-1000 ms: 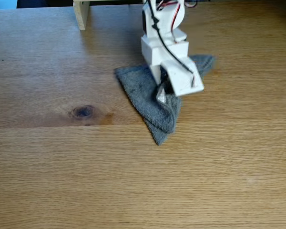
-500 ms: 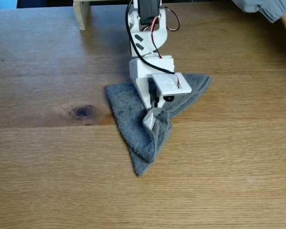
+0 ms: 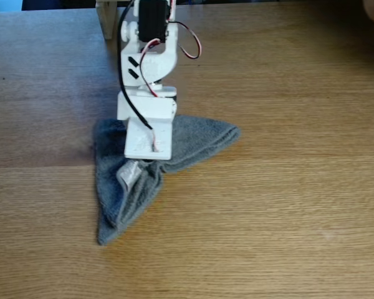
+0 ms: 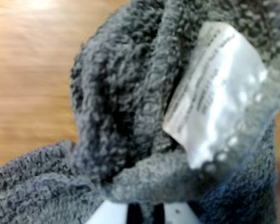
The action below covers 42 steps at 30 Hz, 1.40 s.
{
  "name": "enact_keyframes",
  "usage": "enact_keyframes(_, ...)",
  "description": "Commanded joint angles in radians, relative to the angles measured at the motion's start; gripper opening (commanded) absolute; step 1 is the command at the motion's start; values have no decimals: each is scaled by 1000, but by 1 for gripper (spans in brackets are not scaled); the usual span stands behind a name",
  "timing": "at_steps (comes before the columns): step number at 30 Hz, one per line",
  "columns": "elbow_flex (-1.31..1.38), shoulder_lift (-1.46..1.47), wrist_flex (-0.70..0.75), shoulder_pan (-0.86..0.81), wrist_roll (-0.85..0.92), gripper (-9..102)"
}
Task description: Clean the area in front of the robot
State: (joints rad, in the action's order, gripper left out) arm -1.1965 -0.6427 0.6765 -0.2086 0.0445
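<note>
**Grey cloth under the arm, wiping step in hand**

Grey terry cloth (image 3: 146, 168) is lying bunched on the oak tabletop (image 3: 287, 205), spread in a rough triangle with one corner trailing toward the camera and another reaching right in the fixed view. The robot (image 3: 146, 81) is leaning down over the cloth's middle, its gripper (image 3: 140, 165) sitting on the fabric. In the wrist view the cloth (image 4: 121, 116) is filling the frame, gathered into thick folds, with a white care label (image 4: 214, 93) showing. The folds are rising right at the white jaw tips at the bottom edge, so the pincer is judged to be pinching the cloth, though the tips themselves are mostly hidden.

A pale wooden post (image 3: 106, 18) is standing at the far edge. The dark knot is not showing; the cloth may be covering it.

Judgement: wiping is under way, with much bare wood still unswept on the right and near side. The next move is calling for steady downward pressure while dragging, so the cloth stays flat and does not slip free.
</note>
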Motion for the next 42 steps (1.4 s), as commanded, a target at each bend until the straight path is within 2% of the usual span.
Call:
enact_keyframes(1, 38, -178, 133, -54, -9, 0)
enact_keyframes(9, 6, -480, 538, 175, -87, 0)
enact_keyframes(14, -37, -617, 569, 291, -95, 0)
enact_keyframes(18, -72, -675, 511, 279, -60, 0)
enact_keyframes(24, -109, -779, 494, 78, 66, 0)
enact_keyframes(29, -176, -910, 577, -178, 144, 0)
enact_keyframes(32, -249, -992, 673, -336, 167, 0)
enact_keyframes(37, -454, -1134, 795, -557, 262, 0)
enact_keyframes(42, -741, -1207, 733, -673, 351, 0)
